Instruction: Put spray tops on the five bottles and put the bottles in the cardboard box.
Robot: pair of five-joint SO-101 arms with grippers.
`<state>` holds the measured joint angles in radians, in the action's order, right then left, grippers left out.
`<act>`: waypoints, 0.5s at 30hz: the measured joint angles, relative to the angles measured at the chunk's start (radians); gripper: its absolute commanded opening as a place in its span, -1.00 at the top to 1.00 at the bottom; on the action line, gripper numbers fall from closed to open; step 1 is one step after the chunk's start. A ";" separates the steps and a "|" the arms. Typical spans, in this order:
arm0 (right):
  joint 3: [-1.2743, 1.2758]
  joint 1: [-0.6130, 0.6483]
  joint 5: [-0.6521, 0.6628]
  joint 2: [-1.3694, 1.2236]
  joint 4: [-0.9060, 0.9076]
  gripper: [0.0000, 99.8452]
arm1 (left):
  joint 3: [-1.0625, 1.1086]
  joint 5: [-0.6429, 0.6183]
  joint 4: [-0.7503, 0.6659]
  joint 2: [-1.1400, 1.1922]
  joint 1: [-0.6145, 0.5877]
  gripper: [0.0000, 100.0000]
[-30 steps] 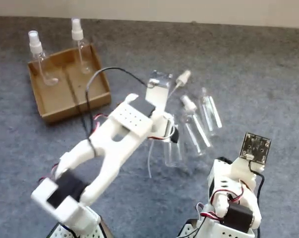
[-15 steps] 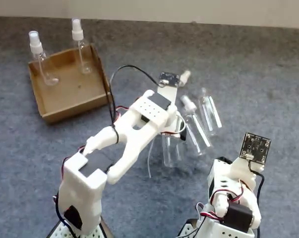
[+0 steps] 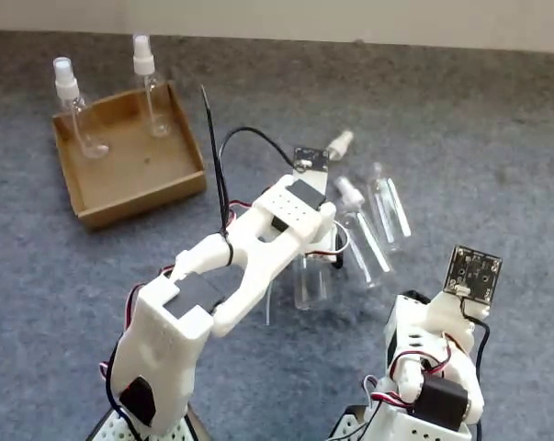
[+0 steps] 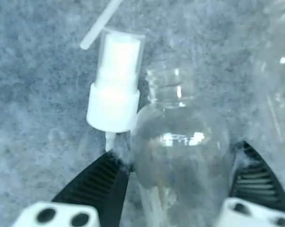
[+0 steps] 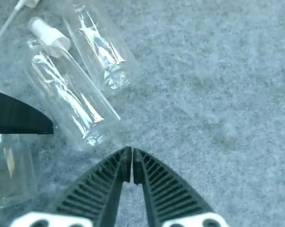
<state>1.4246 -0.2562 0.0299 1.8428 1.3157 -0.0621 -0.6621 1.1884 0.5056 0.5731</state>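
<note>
Legible text: we read none in any view.
Print on bottles (image 3: 387,216): none we can make out.
Print on cardboard box (image 3: 139,200), 10 o'clock: none we can make out.

The table (image 3: 497,138) was a mottled grey, flecked lighter and darker like carpet. The cardboard box (image 3: 143,199) was plain tan brown. The two bottles (image 3: 151,92) standing in it were clear and colourless, each capped in white. The open bottle (image 4: 180,156) was the same clear plastic, with white glints. The spray top (image 4: 115,90) beside it was white, with a white tube. The left gripper (image 4: 180,165) had black fingers on white mounts. The right gripper (image 5: 132,163) was black too, its inner faces ribbed. The left arm (image 3: 249,248) and right arm (image 3: 433,367) were white with black blocks, trailing red, black and white wires (image 3: 223,197). A dark board (image 3: 472,273) on the right arm carried small gold dots.
</note>
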 measured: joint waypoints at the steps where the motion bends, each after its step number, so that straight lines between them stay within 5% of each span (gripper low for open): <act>1: 0.000 0.000 0.000 0.000 0.000 0.99 | 0.000 -0.003 0.000 0.000 0.000 0.47; 15: 0.000 0.000 0.000 0.000 0.000 0.99 | 0.000 -0.058 -0.002 0.000 0.002 0.70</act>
<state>1.4246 -0.2562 0.0299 1.8428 1.3157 -0.0621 -0.7204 1.1868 0.5056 0.5746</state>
